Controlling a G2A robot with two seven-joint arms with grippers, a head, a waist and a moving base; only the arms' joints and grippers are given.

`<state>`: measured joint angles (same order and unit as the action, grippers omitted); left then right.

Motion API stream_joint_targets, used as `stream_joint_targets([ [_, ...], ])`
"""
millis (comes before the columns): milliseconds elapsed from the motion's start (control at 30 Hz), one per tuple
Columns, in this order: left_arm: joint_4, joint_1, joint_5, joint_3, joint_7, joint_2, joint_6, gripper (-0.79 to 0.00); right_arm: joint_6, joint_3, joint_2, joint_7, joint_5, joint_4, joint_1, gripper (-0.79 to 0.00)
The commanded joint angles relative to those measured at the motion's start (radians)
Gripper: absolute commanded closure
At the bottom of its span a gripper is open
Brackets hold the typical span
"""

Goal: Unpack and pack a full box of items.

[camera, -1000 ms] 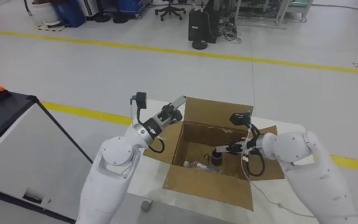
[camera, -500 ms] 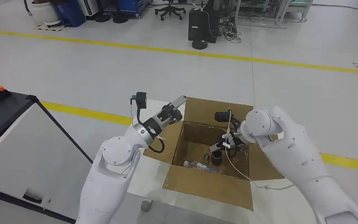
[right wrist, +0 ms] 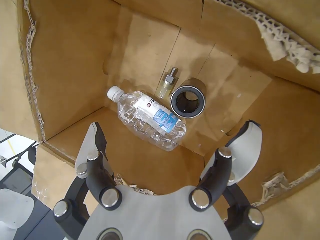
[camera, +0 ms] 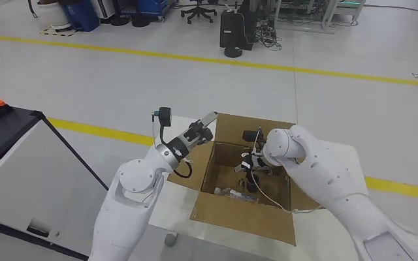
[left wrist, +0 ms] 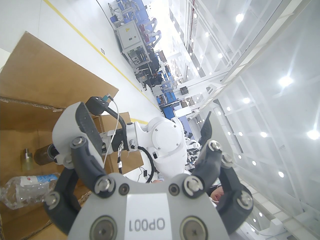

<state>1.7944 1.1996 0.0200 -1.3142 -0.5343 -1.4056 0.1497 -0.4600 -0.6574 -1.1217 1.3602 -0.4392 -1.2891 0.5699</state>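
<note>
Three items are lying on the floor of the box [camera: 240,216]: a crushed plastic bottle [right wrist: 150,118] by its near wall, then a small bolt fitting [right wrist: 168,83] just beside a dark cylinder [right wrist: 188,102]. The bottle is probably going to crumple, so gripping gently across its middle seems wise. The left claw [camera: 205,126] is hanging spread and empty over the box's left flap. The right claw [right wrist: 173,129] is hovering wide open and empty above the box's opening.

We see bright, even overhead light on the pale floor [camera: 130,78], starburst glare from ceiling lamps [left wrist: 285,81], and soft shade inside the box [right wrist: 62,76], its walls bowed toward the edges.
</note>
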Motion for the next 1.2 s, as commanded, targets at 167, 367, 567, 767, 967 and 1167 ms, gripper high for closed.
stream_joint_targets([
  [167, 0.0, 0.0, 0.0, 0.0, 0.0, 0.0, 0.0, -0.785, 0.001, 0.0, 0.0, 0.001, 0.0, 0.0, 0.0, -0.785],
  [367, 0.0, 0.0, 0.0, 0.0, 0.0, 0.0, 0.0, -0.785, 0.001, 0.0, 0.0, 0.001, 0.0, 0.0, 0.0, -0.785],
  [567, 0.0, 0.0, 0.0, 0.0, 0.0, 0.0, 0.0, -0.785, 0.001, 0.0, 0.0, 0.001, 0.0, 0.0, 0.0, -0.785],
  [767, 0.0, 0.0, 0.0, 0.0, 0.0, 0.0, 0.0, -0.785, 0.01, 0.006, 0.0, 0.0, 0.001, 0.006, 0.013, -0.785],
  [967, 0.0, 0.0, 0.0, 0.0, 0.0, 0.0, 0.0, -0.785, -0.047, 0.013, -0.003, -0.047, -0.04, -0.009, 0.04, -0.785],
  [1167, 0.0, 0.0, 0.0, 0.0, 0.0, 0.0, 0.0, -0.785, -0.09, 0.044, -0.019, -0.09, -0.058, 0.022, 0.044, -0.785],
])
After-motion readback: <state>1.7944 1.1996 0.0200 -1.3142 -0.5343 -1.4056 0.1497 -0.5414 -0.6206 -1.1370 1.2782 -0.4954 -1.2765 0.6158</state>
